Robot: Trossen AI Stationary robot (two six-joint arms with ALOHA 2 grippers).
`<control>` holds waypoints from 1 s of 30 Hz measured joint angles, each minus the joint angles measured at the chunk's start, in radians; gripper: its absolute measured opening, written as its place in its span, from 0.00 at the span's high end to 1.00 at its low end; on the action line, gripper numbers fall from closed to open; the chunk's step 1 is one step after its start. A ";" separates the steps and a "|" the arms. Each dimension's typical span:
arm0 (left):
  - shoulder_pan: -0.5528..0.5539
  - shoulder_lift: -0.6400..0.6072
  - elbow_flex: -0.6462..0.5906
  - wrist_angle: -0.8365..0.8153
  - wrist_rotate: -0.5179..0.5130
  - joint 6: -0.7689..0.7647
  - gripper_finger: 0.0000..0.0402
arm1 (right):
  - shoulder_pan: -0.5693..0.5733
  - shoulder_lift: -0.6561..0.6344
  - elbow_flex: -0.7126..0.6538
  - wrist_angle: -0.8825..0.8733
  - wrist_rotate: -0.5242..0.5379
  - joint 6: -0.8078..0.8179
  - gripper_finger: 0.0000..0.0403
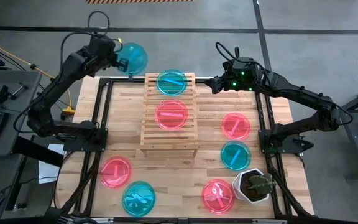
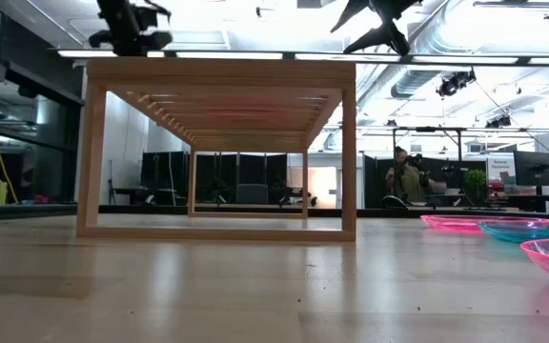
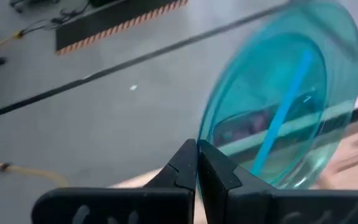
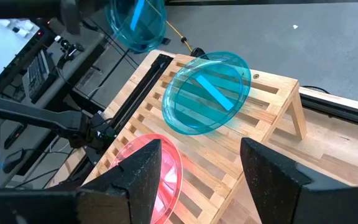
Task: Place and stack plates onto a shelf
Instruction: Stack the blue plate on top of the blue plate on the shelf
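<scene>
**Teal plate held aloft by the left gripper at the table's far left corner**

A teal plate (image 1: 133,57) is gripped by its rim in the clenched left gripper (image 1: 119,61), seen at the upper left of the high view, above the table's far edge and just beyond the wooden tabletop (image 1: 123,130). In the left wrist view the same plate (image 3: 284,93) is shown tilted on edge, with the closed fingertips (image 3: 188,163) pinched on its lower rim.

The slatted wooden shelf (image 1: 149,130) is placed at the centre of the high view. Two plates are laid on its top: a teal one (image 1: 172,82) at the upper end and a pink one (image 1: 171,114) just below it, close together but not stacked.

The right gripper (image 1: 215,83) is held at the upper right of the shelf, just beside the teal plate on it, with its jaws half open and nothing between them.

Five more plates are left on the tabletop. A pink plate (image 1: 235,126) and a teal plate (image 1: 235,155) are seen right of the shelf, and a third, pink plate (image 1: 217,195) at the lower right, beside a white plant pot (image 1: 252,186). At the lower left, a pink plate (image 1: 115,172) and a teal plate (image 1: 138,198) are found.

In the low view a person (image 2: 405,177) is seen in the room behind the table.
</scene>
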 joint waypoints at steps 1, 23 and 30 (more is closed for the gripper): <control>-0.010 0.001 0.010 0.016 0.012 -0.018 1.00 | 0.000 0.000 0.000 0.000 0.000 -0.002 0.49; -0.381 0.209 0.044 0.253 0.145 -0.318 1.00 | 0.000 0.000 0.000 0.001 0.000 -0.036 0.49; -0.378 0.254 0.049 0.204 0.145 -0.342 1.00 | 0.000 0.000 0.000 0.001 0.000 -0.043 0.49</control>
